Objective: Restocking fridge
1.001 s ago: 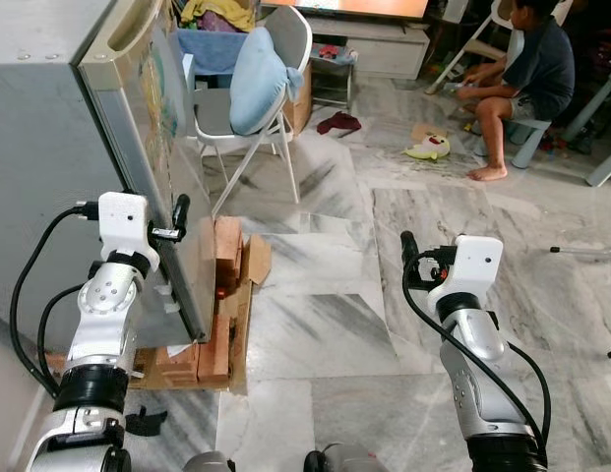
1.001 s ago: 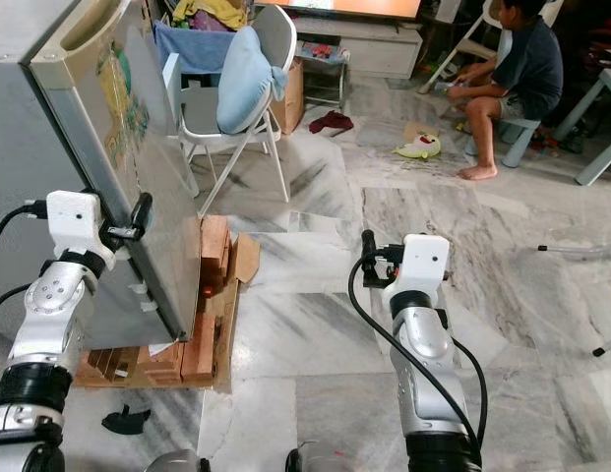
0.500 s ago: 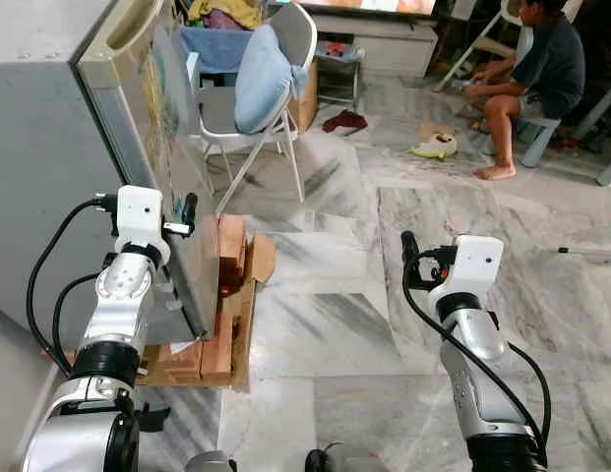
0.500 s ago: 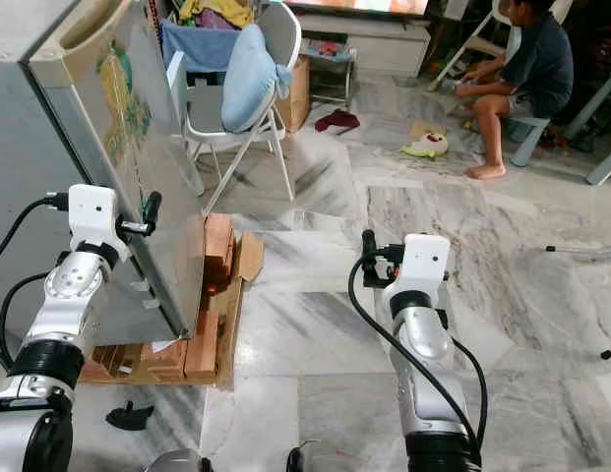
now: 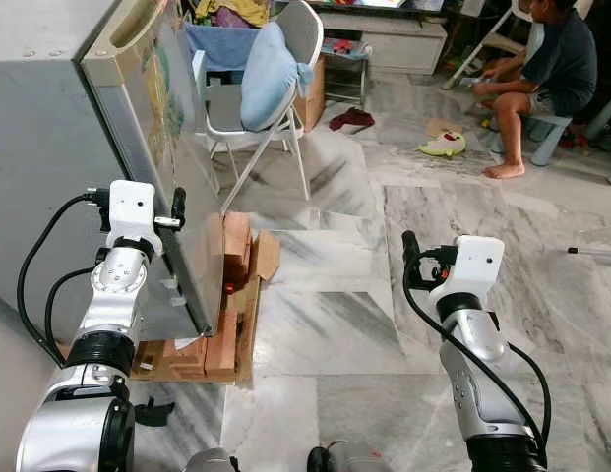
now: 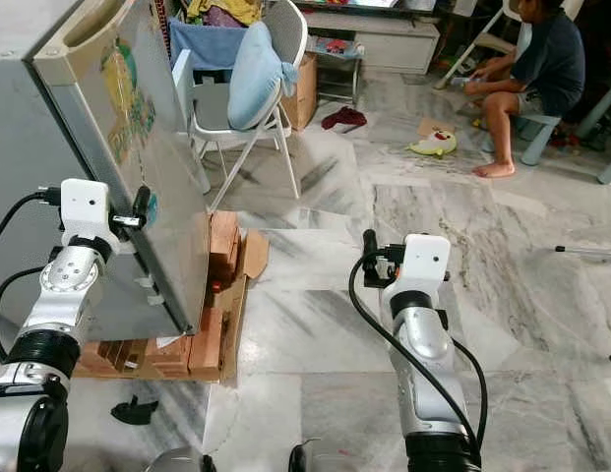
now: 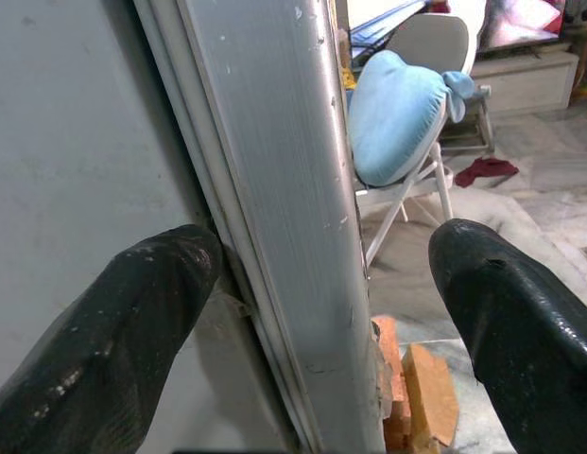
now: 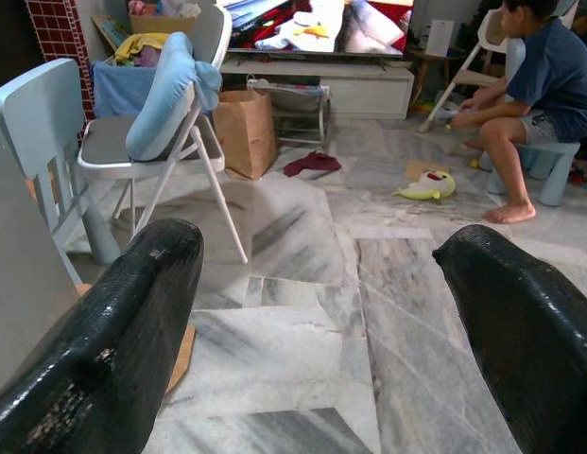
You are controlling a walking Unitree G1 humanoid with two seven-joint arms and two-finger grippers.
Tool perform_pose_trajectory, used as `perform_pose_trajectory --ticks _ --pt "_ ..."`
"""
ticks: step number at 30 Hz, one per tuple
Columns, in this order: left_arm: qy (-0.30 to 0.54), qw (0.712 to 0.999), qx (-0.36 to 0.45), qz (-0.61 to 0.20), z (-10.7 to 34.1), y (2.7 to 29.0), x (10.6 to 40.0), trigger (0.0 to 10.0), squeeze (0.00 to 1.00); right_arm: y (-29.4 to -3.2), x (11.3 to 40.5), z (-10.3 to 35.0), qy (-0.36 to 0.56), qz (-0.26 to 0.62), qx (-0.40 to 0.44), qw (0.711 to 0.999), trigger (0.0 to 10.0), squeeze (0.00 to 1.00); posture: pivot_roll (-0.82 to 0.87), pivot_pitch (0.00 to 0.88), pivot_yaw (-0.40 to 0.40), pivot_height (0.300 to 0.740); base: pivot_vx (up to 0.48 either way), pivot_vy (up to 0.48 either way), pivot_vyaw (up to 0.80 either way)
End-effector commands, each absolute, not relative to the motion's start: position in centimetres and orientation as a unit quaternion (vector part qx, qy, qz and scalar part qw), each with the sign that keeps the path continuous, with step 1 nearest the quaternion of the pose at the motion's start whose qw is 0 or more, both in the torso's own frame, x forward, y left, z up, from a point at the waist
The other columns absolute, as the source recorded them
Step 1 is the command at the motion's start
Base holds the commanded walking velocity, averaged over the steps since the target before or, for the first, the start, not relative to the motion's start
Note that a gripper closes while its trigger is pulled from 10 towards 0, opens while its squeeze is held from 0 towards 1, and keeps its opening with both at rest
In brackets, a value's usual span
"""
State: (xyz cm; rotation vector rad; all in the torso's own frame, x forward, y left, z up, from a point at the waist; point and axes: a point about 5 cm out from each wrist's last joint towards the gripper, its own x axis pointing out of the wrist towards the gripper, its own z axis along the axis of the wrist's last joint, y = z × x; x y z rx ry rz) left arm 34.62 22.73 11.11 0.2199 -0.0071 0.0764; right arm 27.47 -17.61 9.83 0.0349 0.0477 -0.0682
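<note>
The grey fridge (image 5: 39,147) stands at the left, its door (image 5: 162,128) bearing a colourful sticker. My left gripper (image 5: 175,205) is raised at the door's free edge. In the left wrist view the door edge (image 7: 284,189) runs between its two fingers: one finger (image 7: 132,312) lies against the fridge's side, the other stays apart on the door's front. The left gripper (image 7: 321,251) is open. My right gripper (image 5: 408,248) is held out over the marble floor, open, with nothing between its fingers (image 8: 113,322).
Bricks and cardboard (image 5: 231,285) prop the fridge's base. A folding chair with a blue cushion (image 5: 271,74) stands just beyond the door. A person (image 5: 551,69) sits on a stool at the far right, near a yellow toy (image 5: 445,146). A small black object (image 5: 148,413) lies on the floor.
The view has shifted a little. My left gripper has moved slightly and stays at the door edge. The right arm has kept its pose.
</note>
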Motion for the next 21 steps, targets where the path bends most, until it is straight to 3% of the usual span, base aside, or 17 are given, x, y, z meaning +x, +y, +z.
perform_pose_trajectory --ticks 1,21 --pt "-0.01 0.995 0.096 0.035 11.5 22.7 34.9 10.0 0.0 -17.7 27.6 10.3 0.016 -0.035 0.018 0.999 10.0 0.0 -0.04 0.024 -0.046 0.74 0.0 0.0 0.0" --pt "-0.025 0.994 0.082 -0.074 13.0 16.7 37.2 10.0 0.0 -17.6 27.7 10.2 0.017 -0.035 0.017 0.999 10.0 0.0 -0.04 0.018 -0.048 0.74 0.0 0.0 0.0"
